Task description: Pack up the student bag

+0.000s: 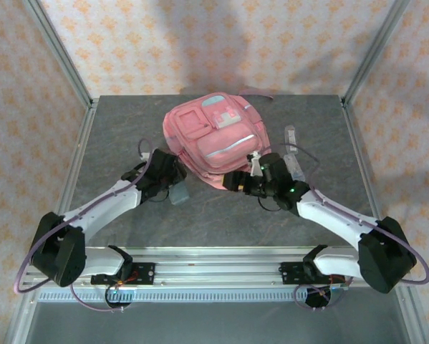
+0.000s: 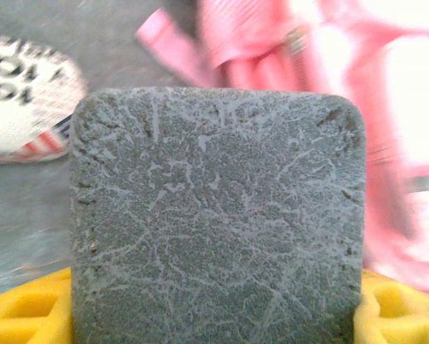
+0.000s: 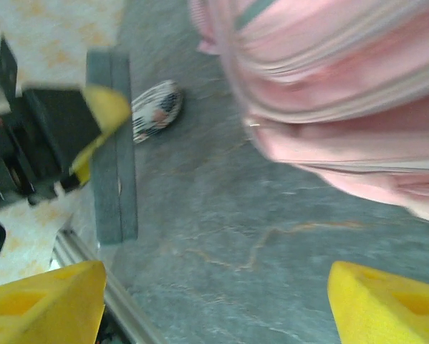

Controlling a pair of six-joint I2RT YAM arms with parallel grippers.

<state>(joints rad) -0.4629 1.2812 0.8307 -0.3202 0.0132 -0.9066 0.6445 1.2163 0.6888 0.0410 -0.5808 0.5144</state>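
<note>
Rail, grey table, pink bag, seemingly wallpaper

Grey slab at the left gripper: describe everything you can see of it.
The grey slab is a thick, oblong piece with rounded corners. It is dull dark grey, its grainy face veined with fine pale cracks and pitted near the edges, and it looks like foam or stone. It is held on edge between the yellow fingers of the left gripper, over the table, beside the student bag's near left corner and apart from it.
</note>
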